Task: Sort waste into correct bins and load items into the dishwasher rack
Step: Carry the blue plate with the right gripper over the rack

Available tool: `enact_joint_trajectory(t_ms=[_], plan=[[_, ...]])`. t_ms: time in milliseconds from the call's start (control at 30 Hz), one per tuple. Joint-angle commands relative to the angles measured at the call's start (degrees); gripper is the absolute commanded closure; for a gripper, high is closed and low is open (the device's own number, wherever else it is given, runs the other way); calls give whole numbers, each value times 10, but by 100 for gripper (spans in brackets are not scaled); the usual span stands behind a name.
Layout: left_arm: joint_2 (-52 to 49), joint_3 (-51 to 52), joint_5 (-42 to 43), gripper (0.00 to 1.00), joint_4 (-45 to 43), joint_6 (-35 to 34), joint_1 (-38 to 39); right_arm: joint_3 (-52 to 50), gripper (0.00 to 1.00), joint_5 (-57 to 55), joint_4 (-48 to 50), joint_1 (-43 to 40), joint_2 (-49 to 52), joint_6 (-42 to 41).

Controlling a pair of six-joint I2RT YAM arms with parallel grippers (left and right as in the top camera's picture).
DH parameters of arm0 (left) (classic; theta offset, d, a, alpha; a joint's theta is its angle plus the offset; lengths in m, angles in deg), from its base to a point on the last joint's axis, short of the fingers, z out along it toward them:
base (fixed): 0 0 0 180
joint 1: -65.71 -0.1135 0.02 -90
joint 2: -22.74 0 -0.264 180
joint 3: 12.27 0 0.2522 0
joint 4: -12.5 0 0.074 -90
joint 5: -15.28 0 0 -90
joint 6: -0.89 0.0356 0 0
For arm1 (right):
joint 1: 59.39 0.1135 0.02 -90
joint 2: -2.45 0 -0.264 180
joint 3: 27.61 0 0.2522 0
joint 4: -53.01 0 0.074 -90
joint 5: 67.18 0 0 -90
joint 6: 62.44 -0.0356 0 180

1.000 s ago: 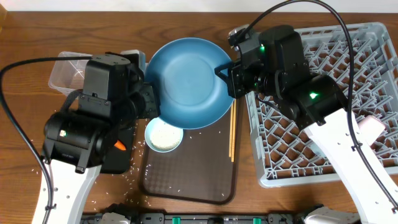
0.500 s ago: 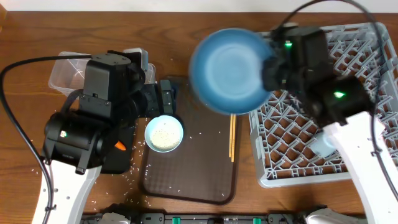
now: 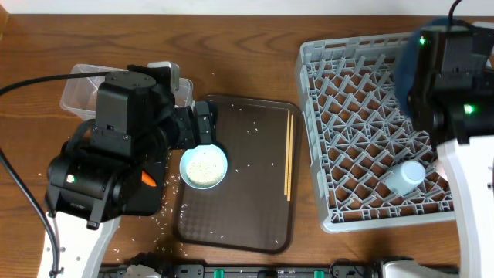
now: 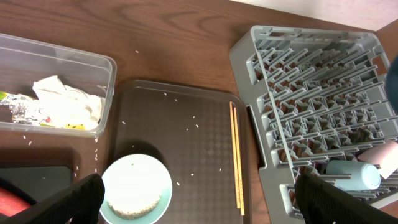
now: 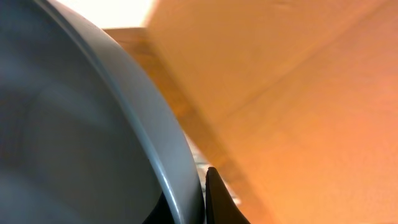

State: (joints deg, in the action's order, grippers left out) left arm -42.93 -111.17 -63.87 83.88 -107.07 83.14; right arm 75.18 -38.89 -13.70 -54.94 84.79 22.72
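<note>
- White rice grains [image 3: 164,210] come first, nearest the front edge. They're scattered over the tabletop [image 3: 247,46] and the dark brown serving tray [image 3: 247,216], so that cleanup looks undone.
- The pale blue bowl [image 3: 204,167] sits on the tray's left side with a heap of rice in it, so it isn't racked yet. A pair of chopsticks [image 3: 289,154] lies along the tray's right edge.
- The left gripper [image 3: 204,126] hangs high above the table, jaws wide apart and empty.
- The black tray [image 4: 37,177] is mostly under the left arm, with the orange carrot piece [image 3: 148,179] on it. I'd call that one sorted.
- Further back, the clear tub [image 4: 107,68] holds the crumpled white paper [image 4: 65,102] and the wrapper [image 4: 22,112].
- In the dishwasher rack [image 3: 347,116], the light blue cup [image 3: 405,176] lies on its side near the front right. The pale pink cup [image 4: 387,160] is just beside it, so both cups are done.
- Farthest off is the dark blue dish [image 5: 74,124]. The right gripper [image 5: 205,199] has its jaws clamped on the rim and holds it above the rack's far right corner. As far as I can tell it isn't seated yet.
- The dish looks smooth and a bit glossy, with a thin raised rim. It seems tipped up on edge, and the overhead view only shows a blue blur.
</note>
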Motion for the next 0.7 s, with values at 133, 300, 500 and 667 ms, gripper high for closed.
enact_joint_trajectory(t_ms=[133, 300, 500, 667], plan=[[3, -10, 7, 2, 5, 3, 1, 0, 99, -160, 102, -49, 81, 99], [3, -10, 7, 2, 8, 3, 1, 0, 99, -136, 202, -71, 126, 235], [3, -10, 4, 2, 14, 4, 1, 0, 99, -25, 247, -70, 151, 381], [3, -10, 5, 2, 14, 4, 1, 0, 99, 60, 258, -61, 152, 496]])
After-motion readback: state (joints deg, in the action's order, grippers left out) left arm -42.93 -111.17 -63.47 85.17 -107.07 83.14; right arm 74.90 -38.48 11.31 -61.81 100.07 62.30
